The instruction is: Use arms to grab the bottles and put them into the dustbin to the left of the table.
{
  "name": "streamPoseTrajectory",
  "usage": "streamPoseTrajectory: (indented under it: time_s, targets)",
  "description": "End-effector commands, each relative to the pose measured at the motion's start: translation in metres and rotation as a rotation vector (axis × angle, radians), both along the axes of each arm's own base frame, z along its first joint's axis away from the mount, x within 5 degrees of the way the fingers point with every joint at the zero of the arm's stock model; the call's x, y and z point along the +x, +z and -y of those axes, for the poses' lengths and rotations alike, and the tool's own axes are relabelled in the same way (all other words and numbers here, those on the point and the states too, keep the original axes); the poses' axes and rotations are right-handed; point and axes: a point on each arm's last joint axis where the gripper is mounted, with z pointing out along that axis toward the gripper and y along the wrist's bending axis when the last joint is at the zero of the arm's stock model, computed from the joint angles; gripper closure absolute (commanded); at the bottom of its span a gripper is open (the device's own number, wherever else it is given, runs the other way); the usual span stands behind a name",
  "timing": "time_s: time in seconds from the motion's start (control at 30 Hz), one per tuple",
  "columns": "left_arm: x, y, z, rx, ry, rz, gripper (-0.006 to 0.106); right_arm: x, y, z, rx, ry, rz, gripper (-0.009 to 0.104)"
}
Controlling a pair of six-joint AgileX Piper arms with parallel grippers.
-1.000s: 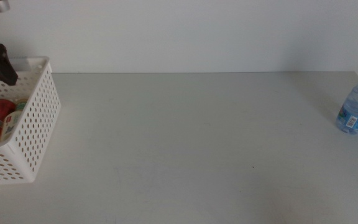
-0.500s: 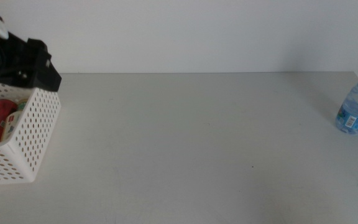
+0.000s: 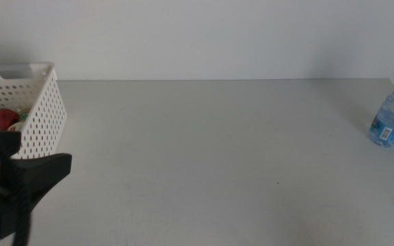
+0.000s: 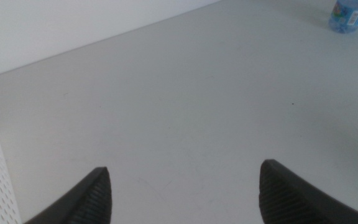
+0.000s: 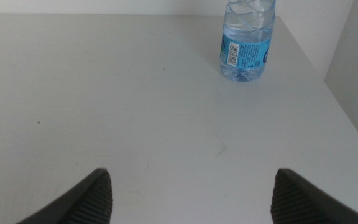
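Left gripper (image 4: 182, 193) jaws spread, empty, high near the dustbin (image 3: 41, 116) at left. Right gripper (image 5: 191, 196) likewise wide, empty, facing the water bottle (image 5: 247, 38), upright at the table's (image 3: 204, 150) far-right edge. Risk: a clumsy approach tips it over the edge.

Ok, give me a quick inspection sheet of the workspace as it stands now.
Surface: table off-white, a few faint specks.
Job's things: water bottle upright near the right edge; dustbin at far left holding a red can and something yellow-green beside it.
Clutter: nothing seen.
Grippers: left gripper open and empty in front of the dustbin; right gripper open and empty, facing the water bottle.
Cables: nothing seen.
Surroundings: plain white wall.
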Motion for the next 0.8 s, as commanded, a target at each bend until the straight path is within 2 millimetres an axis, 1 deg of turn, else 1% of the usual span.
streamPoseTrajectory:
  time_s: [0.0, 0.13, 0.23, 0.37, 0.6, 0.77]
  targets:
    - [-0.007, 0.009, -0.003, -0.087, -0.004, 0.113, 0.021, 0.000, 0.007, 0.001, -0.025, -0.003, 0.069, 0.030]
    - [-0.018, 0.005, -0.009, -0.100, -0.005, 0.138, 0.018, 0.000, 0.007, 0.001, -0.025, -0.003, 0.069, 0.030]
    - [-0.021, 0.007, -0.010, -0.106, -0.005, 0.150, 0.014, 0.000, 0.007, 0.001, -0.025, -0.003, 0.069, 0.030]
    - [-0.022, 0.007, -0.008, -0.122, -0.033, 0.141, 0.009, 0.000, 0.007, 0.001, -0.025, -0.003, 0.069, 0.030]
    - [-0.024, 0.013, -0.002, -0.101, -0.120, 0.236, 0.009, 0.000, 0.007, 0.001, -0.025, -0.003, 0.069, 0.030]
    - [-0.024, 0.012, -0.002, -0.092, -0.121, 0.232, 0.009, 0.000, 0.007, 0.001, -0.025, -0.003, 0.069, 0.030]
